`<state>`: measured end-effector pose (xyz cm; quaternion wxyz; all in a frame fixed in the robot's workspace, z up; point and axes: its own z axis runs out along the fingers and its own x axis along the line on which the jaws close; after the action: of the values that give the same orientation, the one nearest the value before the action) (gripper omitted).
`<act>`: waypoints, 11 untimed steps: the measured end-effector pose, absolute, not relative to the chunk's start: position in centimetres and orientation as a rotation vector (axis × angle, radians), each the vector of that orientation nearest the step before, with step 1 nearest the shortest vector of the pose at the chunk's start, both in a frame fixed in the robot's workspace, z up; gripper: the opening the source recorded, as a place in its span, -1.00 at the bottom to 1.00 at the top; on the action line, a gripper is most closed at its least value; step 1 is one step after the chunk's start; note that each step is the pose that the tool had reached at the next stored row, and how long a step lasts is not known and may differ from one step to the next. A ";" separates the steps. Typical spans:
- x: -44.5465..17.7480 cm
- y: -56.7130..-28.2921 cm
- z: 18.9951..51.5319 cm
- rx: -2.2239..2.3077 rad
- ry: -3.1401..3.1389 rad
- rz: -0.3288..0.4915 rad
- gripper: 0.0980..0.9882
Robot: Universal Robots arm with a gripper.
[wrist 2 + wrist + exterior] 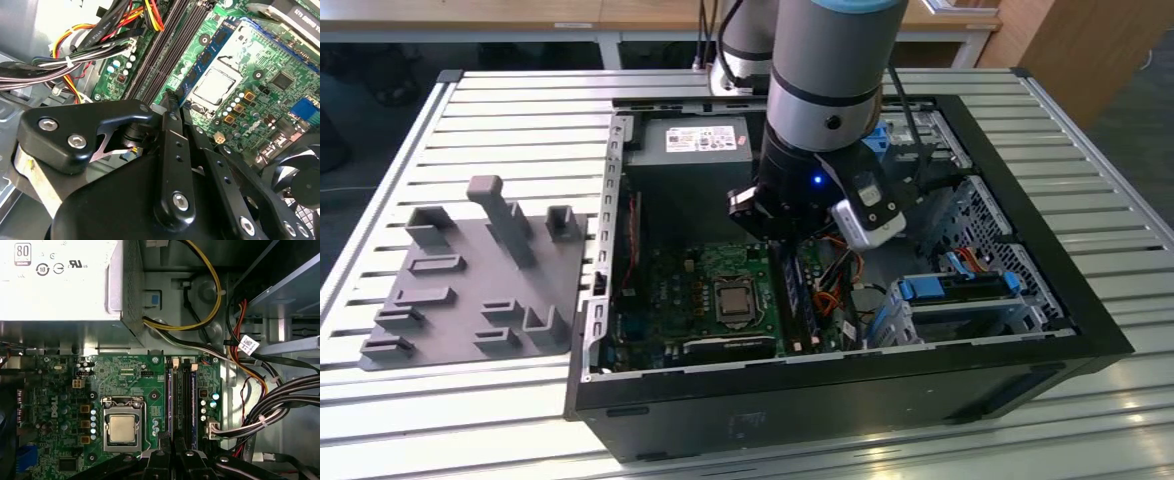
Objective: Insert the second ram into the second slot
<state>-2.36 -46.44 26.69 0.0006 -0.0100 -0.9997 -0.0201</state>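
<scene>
Arm [834, 95] vertical inside case [1083, 318]; claw [171, 100] clamped on second ram [210, 54], standing at slots [183, 390] beside processor [121, 429].

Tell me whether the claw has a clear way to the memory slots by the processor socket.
Probably yes: the claw is right at one end of the memory slots, and the cables lie off to their side, not across them.

computer case [854, 400] on slatted table [520, 110], motherboard [674, 290] inside it, fixture tray [454, 300] on the exterior view's left

Robotics lab: open computer case [787, 415] on slatted aluminium bench [494, 110].
</scene>
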 end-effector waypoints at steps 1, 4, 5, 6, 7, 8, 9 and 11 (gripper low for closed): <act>-2.4 -46.4 26.6 -0.031 -3.140 -0.063 -0.90; -2.2 -46.4 26.2 -0.031 -3.140 -0.063 -0.90; -2.1 -46.4 26.0 -0.032 -3.140 -0.063 -0.90; -2.0 -46.4 25.8 -0.032 -3.140 -0.063 -0.90; -1.9 -46.4 25.6 -0.031 -3.139 -0.063 -0.90; -1.8 -46.4 25.5 -0.032 -3.139 -0.063 -0.90; -1.7 -46.4 25.3 -0.032 -3.138 -0.063 -0.90; -1.7 -46.4 25.0 -0.032 -3.131 -0.063 -0.90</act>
<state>-1.67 -46.44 24.98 0.0049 -0.0101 -0.9997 -0.0201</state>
